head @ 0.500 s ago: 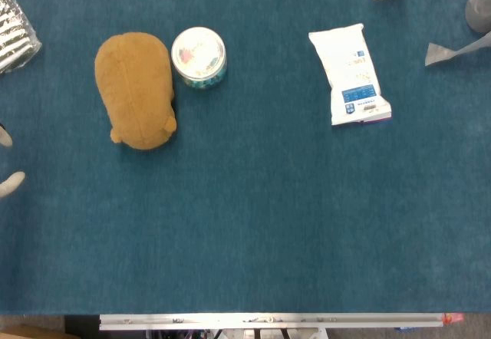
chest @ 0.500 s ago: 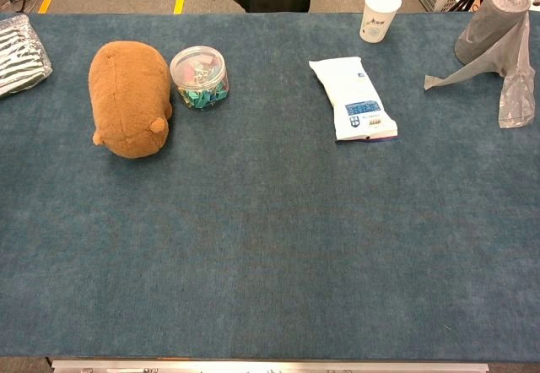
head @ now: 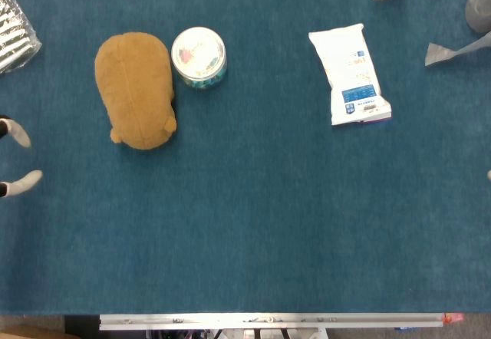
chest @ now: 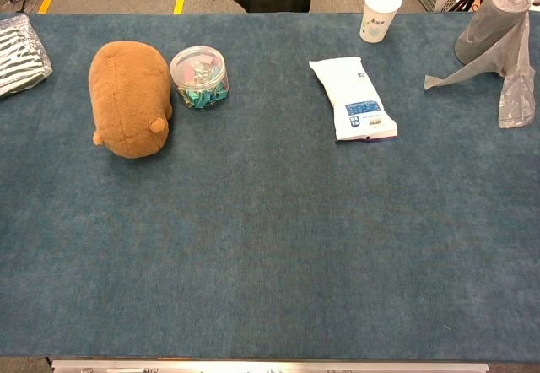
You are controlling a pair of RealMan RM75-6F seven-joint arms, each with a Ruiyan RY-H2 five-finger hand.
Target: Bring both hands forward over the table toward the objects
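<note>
A brown plush toy (head: 136,90) (chest: 128,96) lies at the left of the blue table, and a clear jar of coloured clips (head: 199,57) (chest: 199,77) stands touching its right side. A white packet (head: 350,74) (chest: 353,99) lies right of centre. My left hand (head: 18,183) only shows as two pale fingertips (head: 17,133) at the left edge of the head view, spread apart with nothing between them, a short way left of the plush toy. Of my right hand (head: 489,175) only a pale sliver shows at the right edge. The chest view shows neither hand.
A paper cup (chest: 379,14) stands at the far edge. A grey roll of bags (chest: 498,31) with a loose sheet sits at the far right. A striped wrapped pack (chest: 21,42) lies at the far left. The table's metal front edge (head: 268,320) runs along the bottom.
The left hand's fingertips have come further into the head view from the left. A sliver of the right hand has appeared at the right edge. The objects have not moved.
</note>
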